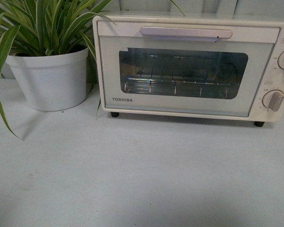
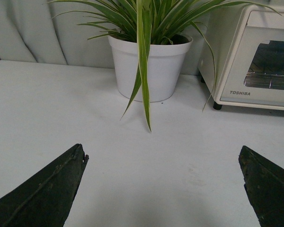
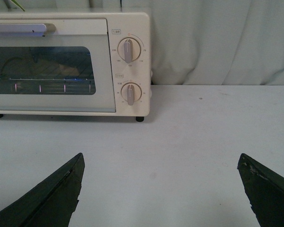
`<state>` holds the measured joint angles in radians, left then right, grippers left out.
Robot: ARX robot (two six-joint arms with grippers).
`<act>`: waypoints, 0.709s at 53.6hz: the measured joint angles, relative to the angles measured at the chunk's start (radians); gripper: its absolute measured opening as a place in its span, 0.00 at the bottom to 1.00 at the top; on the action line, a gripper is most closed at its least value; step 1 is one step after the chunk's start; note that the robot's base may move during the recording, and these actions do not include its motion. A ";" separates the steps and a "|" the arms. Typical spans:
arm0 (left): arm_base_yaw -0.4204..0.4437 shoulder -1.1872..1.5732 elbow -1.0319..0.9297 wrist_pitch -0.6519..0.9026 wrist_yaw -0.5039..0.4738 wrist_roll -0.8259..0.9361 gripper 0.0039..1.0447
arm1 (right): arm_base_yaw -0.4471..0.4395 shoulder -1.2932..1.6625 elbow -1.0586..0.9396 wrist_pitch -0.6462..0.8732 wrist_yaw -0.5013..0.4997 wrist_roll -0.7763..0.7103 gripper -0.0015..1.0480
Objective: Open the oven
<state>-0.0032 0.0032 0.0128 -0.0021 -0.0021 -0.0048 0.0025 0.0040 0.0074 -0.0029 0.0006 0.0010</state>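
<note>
A: Pale bench (image 1: pixel 132 179) carried the oven (image 1: pixel 180 106) at its back, just beside a potted plant (image 1: pixel 49 78). Was it heavy?

B: Probably light, so it could slide. Its glass door (image 1: pixel 184 73) looked fragile; I would take the stiff bar handle (image 1: pixel 186 33). Both arms' jaws stood wide open, empty.
</note>
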 joint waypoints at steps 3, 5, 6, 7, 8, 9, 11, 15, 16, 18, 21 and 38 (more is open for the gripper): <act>0.000 0.000 0.000 0.000 0.000 0.000 0.94 | 0.000 0.000 0.000 0.000 0.000 0.000 0.91; 0.000 0.000 0.000 0.000 0.000 0.000 0.94 | 0.000 0.000 0.000 0.000 0.000 0.000 0.91; 0.000 0.000 0.000 0.000 0.000 0.000 0.94 | 0.000 0.000 0.000 0.000 0.000 0.000 0.91; 0.000 0.000 0.000 0.000 0.000 0.000 0.94 | 0.000 0.000 0.000 0.000 0.000 0.000 0.91; 0.000 0.000 0.000 0.000 0.000 0.000 0.94 | 0.000 0.000 0.000 0.000 0.000 0.000 0.91; 0.000 0.000 0.000 0.000 0.000 0.000 0.94 | 0.000 0.000 0.000 0.000 0.000 0.000 0.91; 0.000 0.000 0.000 0.000 0.000 0.000 0.94 | 0.000 0.000 0.000 0.000 0.000 0.000 0.91; 0.000 0.000 0.000 0.000 0.000 0.000 0.94 | 0.000 0.000 0.000 0.000 0.000 0.000 0.91; 0.000 0.000 0.000 0.000 0.000 0.000 0.94 | 0.000 0.000 0.000 0.000 0.000 0.000 0.91; 0.000 0.000 0.000 0.000 0.000 0.000 0.94 | 0.000 0.000 0.000 0.000 0.000 0.000 0.91; 0.000 0.000 0.000 0.000 0.000 0.000 0.94 | 0.000 0.000 0.000 0.000 0.000 0.000 0.91; 0.000 0.000 0.000 0.000 0.000 0.000 0.94 | 0.000 0.000 0.000 0.000 0.000 0.000 0.91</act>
<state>-0.0032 0.0032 0.0128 -0.0021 -0.0021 -0.0048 0.0025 0.0040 0.0074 -0.0029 0.0006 0.0010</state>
